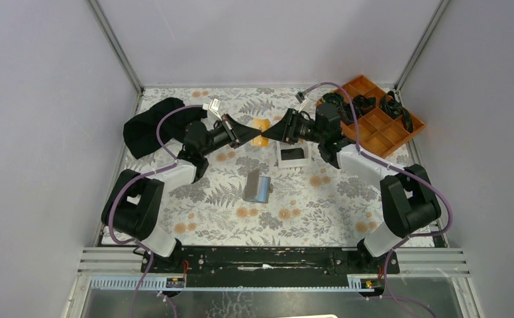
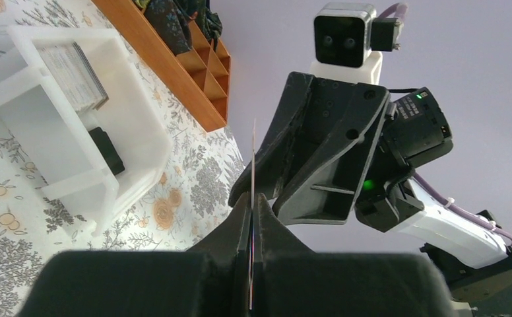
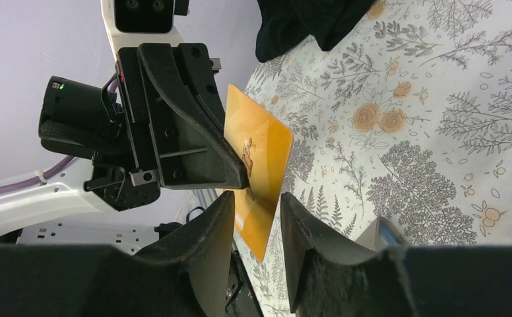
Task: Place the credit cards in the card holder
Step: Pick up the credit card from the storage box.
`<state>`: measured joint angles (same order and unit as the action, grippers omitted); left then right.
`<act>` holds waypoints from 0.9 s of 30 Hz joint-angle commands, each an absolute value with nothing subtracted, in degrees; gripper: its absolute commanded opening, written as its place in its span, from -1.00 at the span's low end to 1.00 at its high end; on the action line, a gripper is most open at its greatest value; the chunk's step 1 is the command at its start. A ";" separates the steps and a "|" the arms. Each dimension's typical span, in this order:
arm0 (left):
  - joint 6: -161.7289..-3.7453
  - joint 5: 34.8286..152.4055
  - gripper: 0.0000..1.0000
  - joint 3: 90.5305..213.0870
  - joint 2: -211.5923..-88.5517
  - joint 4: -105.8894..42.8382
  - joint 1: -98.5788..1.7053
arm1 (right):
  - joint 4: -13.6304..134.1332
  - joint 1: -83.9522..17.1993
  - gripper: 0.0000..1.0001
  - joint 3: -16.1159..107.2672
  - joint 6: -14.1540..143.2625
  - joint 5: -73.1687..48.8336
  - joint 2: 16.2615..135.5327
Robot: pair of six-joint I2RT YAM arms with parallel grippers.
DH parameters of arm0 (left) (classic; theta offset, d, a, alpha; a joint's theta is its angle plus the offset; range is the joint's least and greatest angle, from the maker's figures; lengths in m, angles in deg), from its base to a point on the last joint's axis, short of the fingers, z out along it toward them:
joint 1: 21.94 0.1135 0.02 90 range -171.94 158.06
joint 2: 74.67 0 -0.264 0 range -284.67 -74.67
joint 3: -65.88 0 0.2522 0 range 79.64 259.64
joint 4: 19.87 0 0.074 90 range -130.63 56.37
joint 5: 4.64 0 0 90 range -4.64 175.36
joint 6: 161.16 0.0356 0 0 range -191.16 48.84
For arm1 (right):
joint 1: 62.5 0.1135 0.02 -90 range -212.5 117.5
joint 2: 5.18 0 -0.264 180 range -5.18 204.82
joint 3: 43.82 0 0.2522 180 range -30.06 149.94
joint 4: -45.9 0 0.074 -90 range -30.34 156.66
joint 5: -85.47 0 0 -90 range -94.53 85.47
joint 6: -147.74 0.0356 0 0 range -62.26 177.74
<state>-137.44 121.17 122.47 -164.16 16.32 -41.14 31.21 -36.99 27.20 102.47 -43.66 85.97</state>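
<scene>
**Orange-gold card aloft between both pincers; card holder lying apart on the table**

My left pincer [image 2: 252,199] is clamping the orange-gold credit card [image 3: 261,148]. Its own camera is seeing the card edge-on, as a thin line rising from between the two closed fingers. The card is hanging clear above the floral table [image 1: 208,212], not touching it.

My right pincer [image 3: 258,198] is facing the left one tip to tip, with the card between them. Its jaws are standing part-way apart, and the card's lower corner is reaching down into the space between the two fingers. One long edge is lying close against one finger. A sliver of table is showing between the card and the other finger, so I am reading this pincer as open and not gripping. Whether any finger is touching the card, I cannot tell.

The card holder [image 1: 257,187] is lying on the table nearer my bases, well apart from both pincers and below the raised card. It is showing its grey outside, with one side looking slightly lifted.

The white tray [image 2: 141,112] is sitting just beside and under my right pincer. A stack of cards [image 2: 74,66] is leaning in one compartment. A dark flat item is lying in the next; I cannot identify it.

An orange compartment tray [image 1: 387,136] is occupying the far right corner. A black cloth [image 1: 148,129] is lying at the far left.
</scene>
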 commanded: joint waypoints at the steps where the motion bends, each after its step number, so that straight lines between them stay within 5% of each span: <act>1: -140.26 122.54 -1.00 121.62 -165.64 22.24 -41.37 | 24.76 -36.56 -0.23 26.96 104.94 -46.21 86.94; 7: -142.55 123.66 -1.00 120.77 -166.89 25.34 -41.49 | 21.97 -36.52 -0.43 25.99 106.58 -46.30 87.33; 10: -141.12 123.09 -1.00 120.15 -166.00 22.80 -41.31 | 22.15 -36.65 -0.77 25.33 106.40 -45.89 86.49; 14: -140.00 121.40 -0.45 118.69 -164.37 20.59 -40.61 | 23.33 -36.55 -0.99 25.02 106.11 -45.48 85.60; 18: -138.22 119.91 -0.10 117.30 -162.52 17.39 -38.63 | 26.13 -36.61 -1.00 24.71 104.61 -44.77 83.92; 27: -127.71 113.75 -0.06 113.52 -154.00 1.88 -36.88 | 43.02 -35.71 -1.00 27.88 97.08 -39.95 79.59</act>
<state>-134.86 117.45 115.21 -158.45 9.99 -37.10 34.44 -36.81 24.53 102.49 -43.22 83.61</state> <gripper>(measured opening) 0.470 0.016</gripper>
